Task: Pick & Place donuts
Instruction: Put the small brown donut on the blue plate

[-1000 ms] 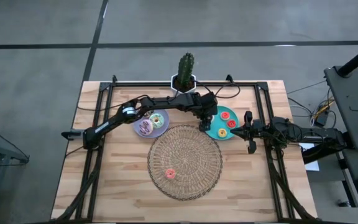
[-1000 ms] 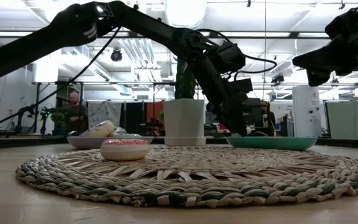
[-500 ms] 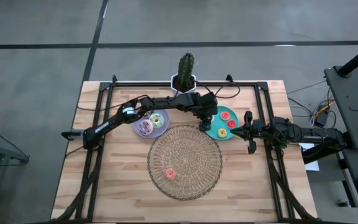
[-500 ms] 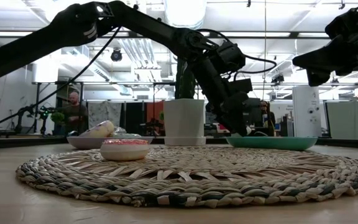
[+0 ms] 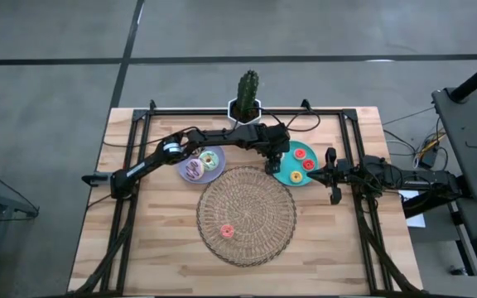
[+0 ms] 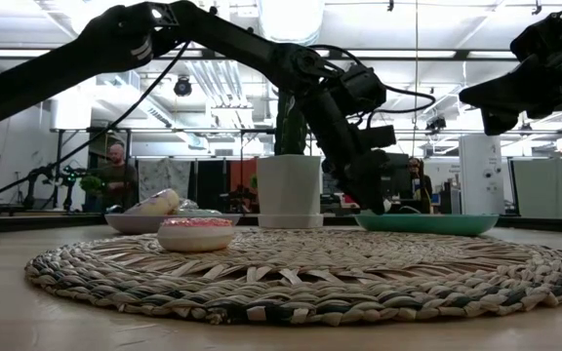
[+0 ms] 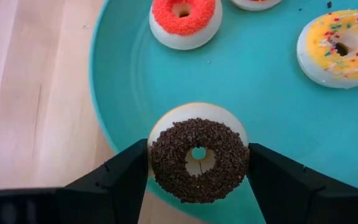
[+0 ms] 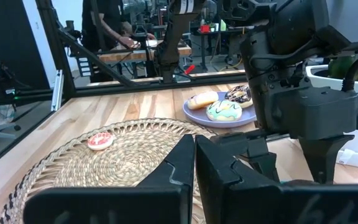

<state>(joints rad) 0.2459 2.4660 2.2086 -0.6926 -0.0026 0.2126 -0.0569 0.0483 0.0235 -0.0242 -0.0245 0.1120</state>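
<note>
A dark brown sprinkled donut [image 7: 199, 160] sits between the fingers of my left gripper [image 5: 273, 168], over the left rim of the teal plate [image 7: 278, 93]. Red [image 7: 185, 18] and yellow [image 7: 340, 46] donuts lie flat on that plate, and an orange one [image 5: 300, 152] farther back. The lavender plate [image 5: 215, 174] carries a white-green donut [image 5: 209, 158] and a brown-white one [image 5: 194, 170]. A pink donut [image 5: 226, 231] lies on the wicker mat [image 5: 263, 207]. My right gripper [image 8: 194, 146] hovers shut, right of the teal plate. My left gripper pinches the dark brown donut by two opposite points of its outer rim [image 7: 154, 163] between its two fingers [image 7: 129, 180]. The fingers slant down from the table's left. The donut is tilted, icing up; whether it rests on the plate or hangs just above it, I cannot tell.
A white pot with a cactus [image 5: 248, 95] stands at the far edge, behind the plates. Black frame rails [image 5: 354, 149] run along the table's sides. Bare wood lies left and right of the mat at the near side. A person [image 6: 115, 175] stands in the room behind.
</note>
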